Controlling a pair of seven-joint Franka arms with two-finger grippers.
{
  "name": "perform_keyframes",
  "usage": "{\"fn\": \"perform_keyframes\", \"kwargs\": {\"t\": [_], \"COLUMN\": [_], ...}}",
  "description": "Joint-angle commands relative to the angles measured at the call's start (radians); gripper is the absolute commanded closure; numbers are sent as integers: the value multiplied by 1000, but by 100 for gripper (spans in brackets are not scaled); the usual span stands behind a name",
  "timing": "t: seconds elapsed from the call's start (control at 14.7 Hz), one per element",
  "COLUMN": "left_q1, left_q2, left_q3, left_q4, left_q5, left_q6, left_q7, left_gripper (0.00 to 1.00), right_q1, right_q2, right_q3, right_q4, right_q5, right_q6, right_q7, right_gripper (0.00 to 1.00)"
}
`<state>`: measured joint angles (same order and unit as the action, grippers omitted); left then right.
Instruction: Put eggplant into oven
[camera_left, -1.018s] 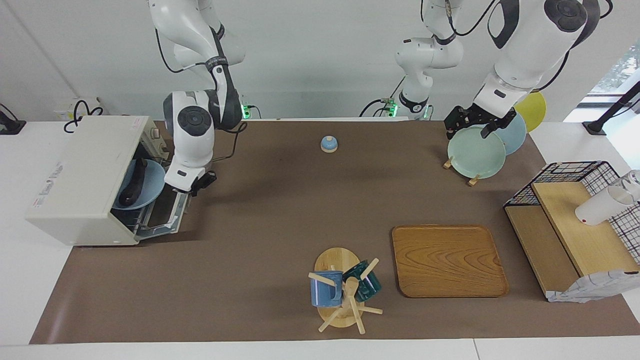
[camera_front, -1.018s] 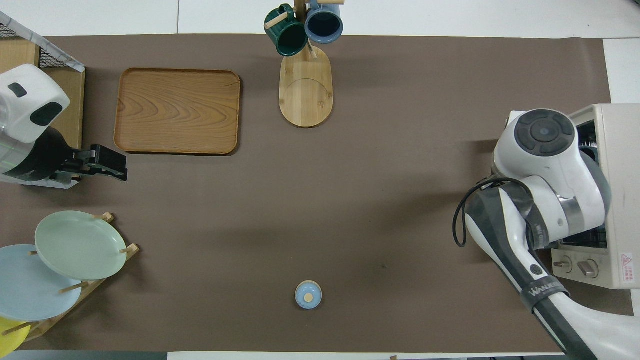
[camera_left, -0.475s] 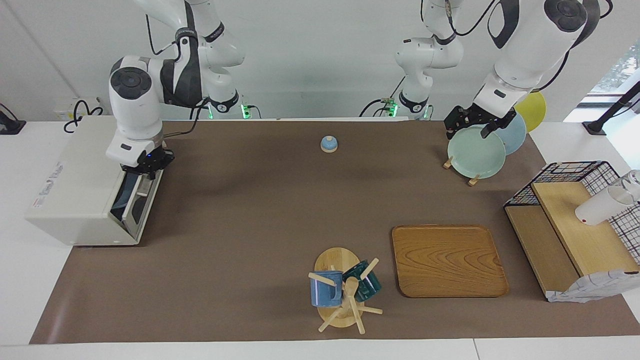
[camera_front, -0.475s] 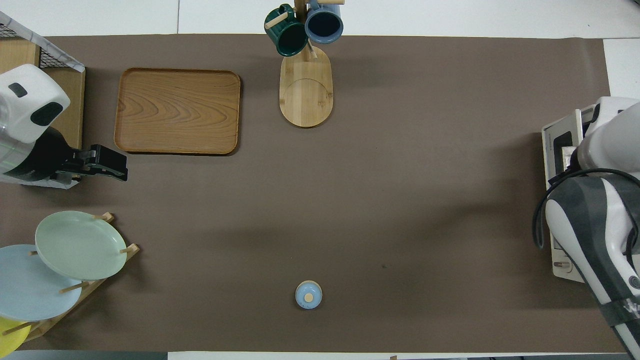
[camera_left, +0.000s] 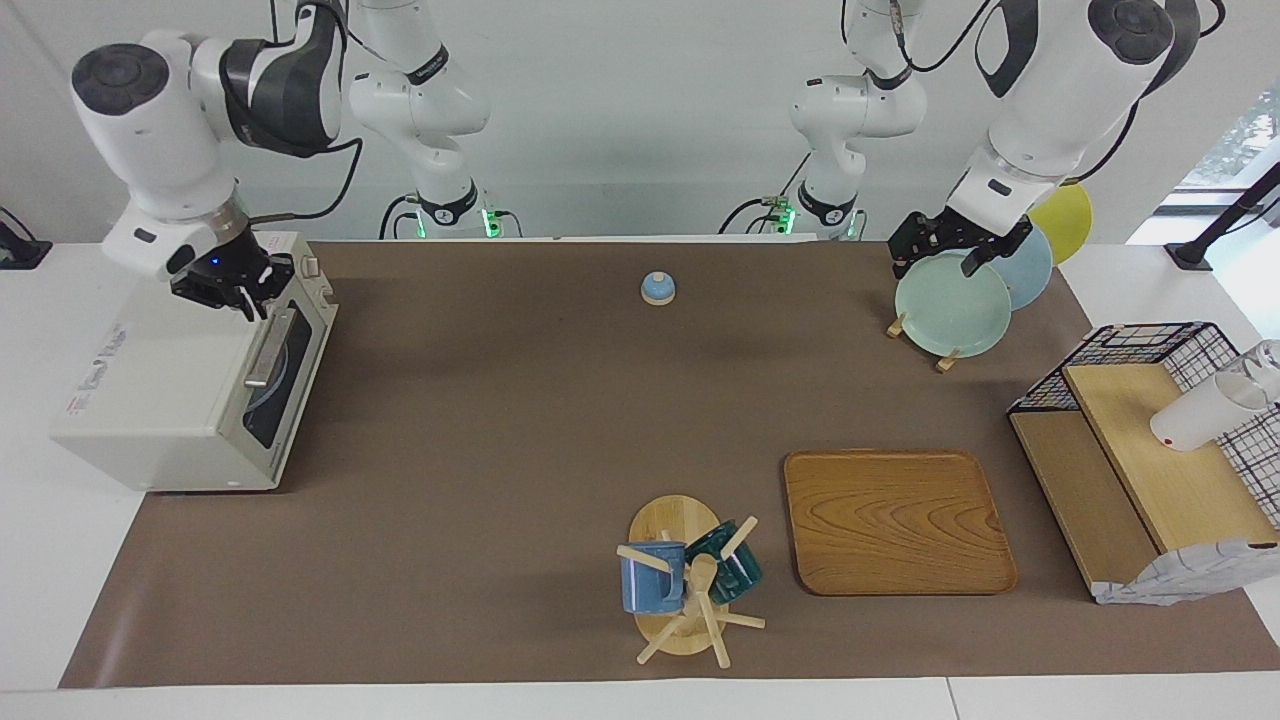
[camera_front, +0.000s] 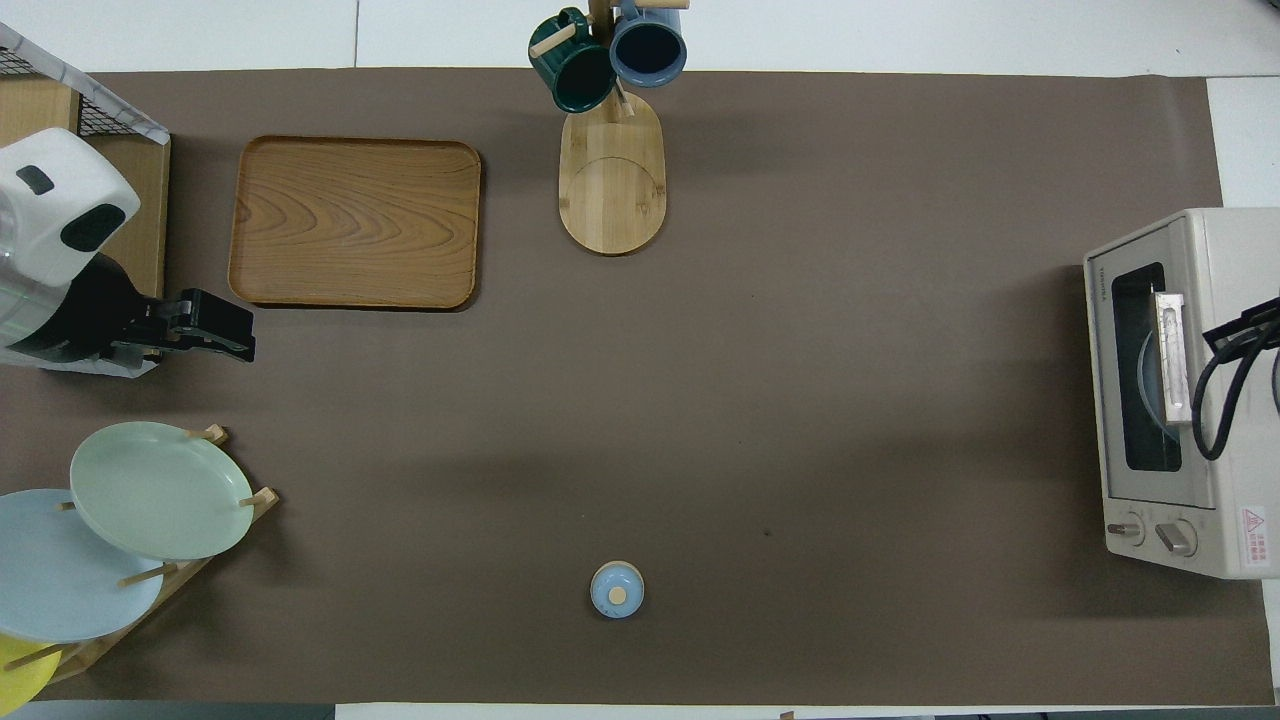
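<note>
The cream-white oven (camera_left: 170, 380) stands at the right arm's end of the table with its dark glass door (camera_left: 283, 372) shut. It also shows in the overhead view (camera_front: 1232, 300). The eggplant is hidden. Only a pale blue plate (camera_front: 1150, 375) shows faintly through the glass. My right gripper (camera_left: 235, 288) is up over the oven's top front edge, just above the silver bar handle (camera_left: 266, 348), and holds nothing I can see. My left gripper (camera_left: 945, 255) waits, open and empty, over the plate rack; it also shows in the overhead view (camera_front: 225, 328).
A small blue bell (camera_left: 657, 288) sits near the robots at mid table. A plate rack (camera_left: 952, 303), a wooden tray (camera_left: 895, 522), a mug tree (camera_left: 685, 585) and a black wire rack (camera_left: 1120, 345) with a white cup (camera_left: 1200, 412) stand toward the left arm's end.
The oven door, open with the eggplant on a blue plate inside, has swung up and shut. My right gripper has risen from the door to over the oven's top. The left arm has not moved.
</note>
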<state>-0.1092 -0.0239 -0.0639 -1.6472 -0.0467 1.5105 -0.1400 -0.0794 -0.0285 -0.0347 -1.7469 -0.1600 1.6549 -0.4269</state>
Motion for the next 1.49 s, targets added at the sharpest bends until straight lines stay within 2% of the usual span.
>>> {"fn": "perform_keyframes", "kwargs": {"t": [0.0,0.14,0.2,0.48,0.68,0.75,1.43], "left_q1": [0,0,0,0,0,0,0], "left_q2": [-19,-19,-19,-19,-19,-19,-19], "left_q3": [3,3,4,3,3,4,3], "left_q4": [-14,-14,-16,-14,-14,-14,-14], "left_q5": [13,13,13,13,13,13,13], "left_q6": [11,11,10,10,11,10,10], "left_q7": [7,7,7,7,7,7,7], "left_gripper": [0,0,0,0,0,0,0], "right_q1": [0,4,3,42,47,55,43], "right_q2": [24,16,15,-7,25,32,33], "right_q3": [6,10,10,-4,2,4,-10], "right_q4": [70,73,75,70,82,122,141], "right_q5": [84,97,102,103,93,88,103], "right_q6": [-93,-113,-113,-174,-172,-182,-178], "right_q7": [100,131,138,201,256,279,278], "right_gripper": [68,37,0,0,0,0,0]}}
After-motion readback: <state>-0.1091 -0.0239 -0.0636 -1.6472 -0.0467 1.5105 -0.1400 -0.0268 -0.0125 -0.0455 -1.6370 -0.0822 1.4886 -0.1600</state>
